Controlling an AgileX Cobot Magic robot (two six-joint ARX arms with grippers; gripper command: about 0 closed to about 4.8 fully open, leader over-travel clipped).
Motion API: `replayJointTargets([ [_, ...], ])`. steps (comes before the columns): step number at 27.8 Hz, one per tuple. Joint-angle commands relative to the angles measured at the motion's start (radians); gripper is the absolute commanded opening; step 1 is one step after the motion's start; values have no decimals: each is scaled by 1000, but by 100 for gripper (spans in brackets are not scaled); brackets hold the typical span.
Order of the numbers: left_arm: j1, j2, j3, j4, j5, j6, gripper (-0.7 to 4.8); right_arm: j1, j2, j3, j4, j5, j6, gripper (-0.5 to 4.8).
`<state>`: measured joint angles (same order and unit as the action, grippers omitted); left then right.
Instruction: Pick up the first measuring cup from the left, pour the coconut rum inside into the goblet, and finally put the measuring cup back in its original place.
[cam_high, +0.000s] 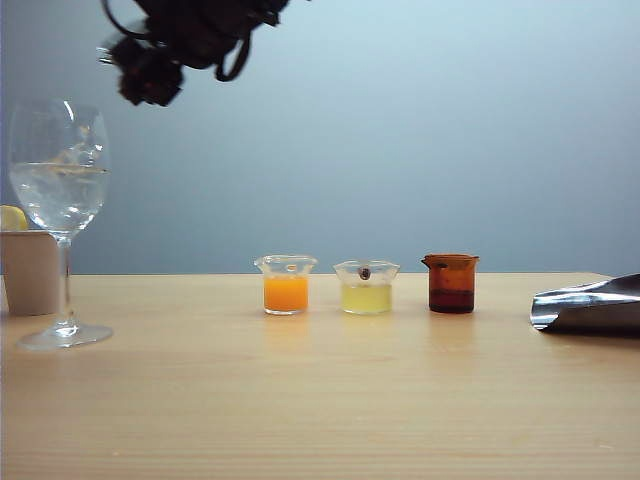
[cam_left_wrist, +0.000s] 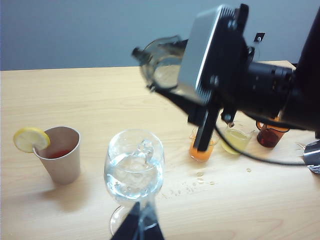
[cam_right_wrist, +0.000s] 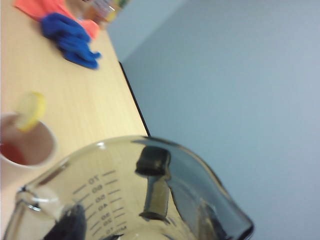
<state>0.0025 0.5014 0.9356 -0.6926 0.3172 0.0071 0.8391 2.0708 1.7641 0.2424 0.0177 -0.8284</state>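
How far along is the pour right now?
Picked up: the right gripper holds the smoky measuring cup in the air, tilted on its side. The cup looks empty in the right wrist view, and the goblet holds clear liquid with ice, so the pour appears done. Left: setting the cup back in the row beside the orange cup. The left gripper hangs near the goblet, closed and empty.

- A staged drinks-mixing bench in a lab or test room, not a lived-in bar or kitchen.
- A bare pale wooden tabletop (cam_high: 320, 400) stands before a plain, unmarked grey-blue wall (cam_high: 450, 120).
- Small graduated measuring cups (cam_high: 367, 288) of coloured liquid stand in a neat row near the far edge.
- A goblet (cam_high: 60, 180) with ice and a paper cup (cam_left_wrist: 59, 154) with a lemon slice (cam_left_wrist: 31, 138) sit towards the left edge.
- A black robot arm (cam_left_wrist: 260, 90) with its wrist camera hangs over the tabletop.
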Motion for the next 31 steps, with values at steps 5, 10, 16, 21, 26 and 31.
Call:
replayJointTargets([
  [5, -1, 11, 5, 13, 1, 0, -5, -77, -9, 8, 23, 13, 256, -1],
  [10, 0, 17, 5, 14, 1, 1, -5, -105, -7, -9, 25, 8, 341, -1],
  [16, 0, 29, 5, 14, 1, 1, -5, -121, -7, -156, 184, 6, 494, -1],
  [21, 0, 30, 5, 14, 0, 1, -5, -118, -7, -256, 292, 6, 587, -1],
  [26, 0, 47, 5, 19, 1, 1, -5, -94, -7, -349, 361, 6, 624, -1],
  [31, 0, 50, 5, 21, 1, 1, -5, -70, -6, -413, 394, 8, 644, -1],
])
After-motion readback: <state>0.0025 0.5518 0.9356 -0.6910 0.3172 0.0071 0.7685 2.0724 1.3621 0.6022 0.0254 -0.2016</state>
